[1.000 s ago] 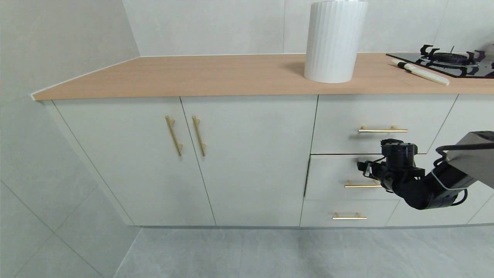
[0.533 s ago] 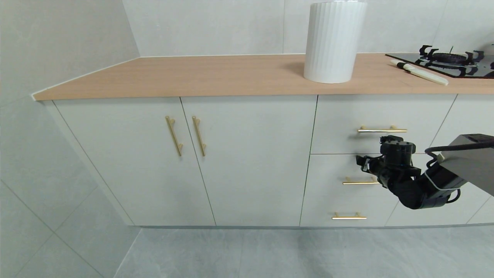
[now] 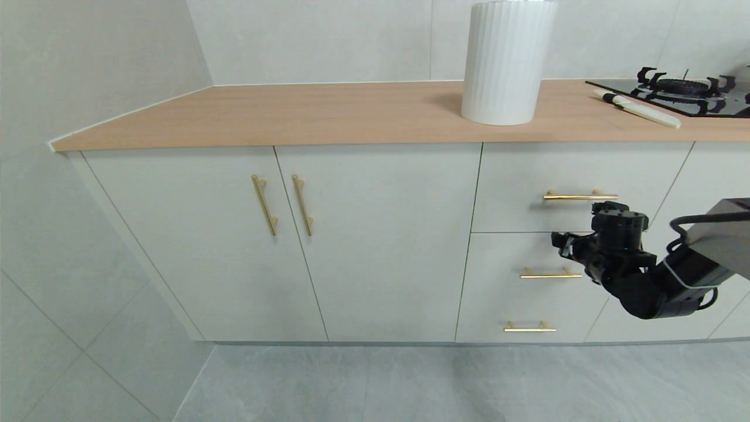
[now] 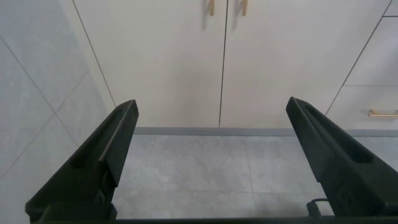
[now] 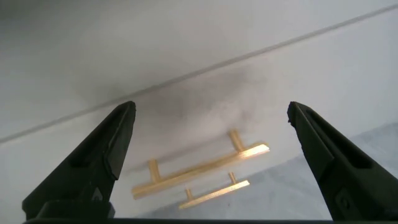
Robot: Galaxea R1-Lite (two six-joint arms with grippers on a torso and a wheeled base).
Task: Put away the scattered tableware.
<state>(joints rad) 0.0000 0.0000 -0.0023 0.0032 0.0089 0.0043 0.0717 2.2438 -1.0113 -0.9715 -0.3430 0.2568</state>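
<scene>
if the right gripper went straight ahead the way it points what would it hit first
Most likely the middle drawer front, just above its gold handle. The open right gripper faces it with nothing between, though how far off it is is unclear.

- You see a countertop (image 3: pixel 293 117) with a wood look, warm brown and matt.
- The cabinet fronts (image 3: pixel 381 234) are pale grey, smooth and matt.
- The handles (image 3: pixel 580 196) are brass-coloured metal with a bright shine.
- The white container (image 3: pixel 507 61) has a ribbed, matt surface; you cannot tell if it is ceramic or plastic.
- The hob (image 3: pixel 679 106) is glossy black like glass, and its grate (image 3: pixel 682 88) is dull black metal.
- The knife (image 3: pixel 644 113) is cream and smooth, with a black band.
- The wall tiles (image 3: pixel 328 41) and floor tiles (image 3: pixel 410 381) are grey and stone-like, with a weak sheen.
- The left gripper (image 4: pixel 211 104) and right gripper (image 5: pixel 210 111) look like matt black plastic.
</scene>
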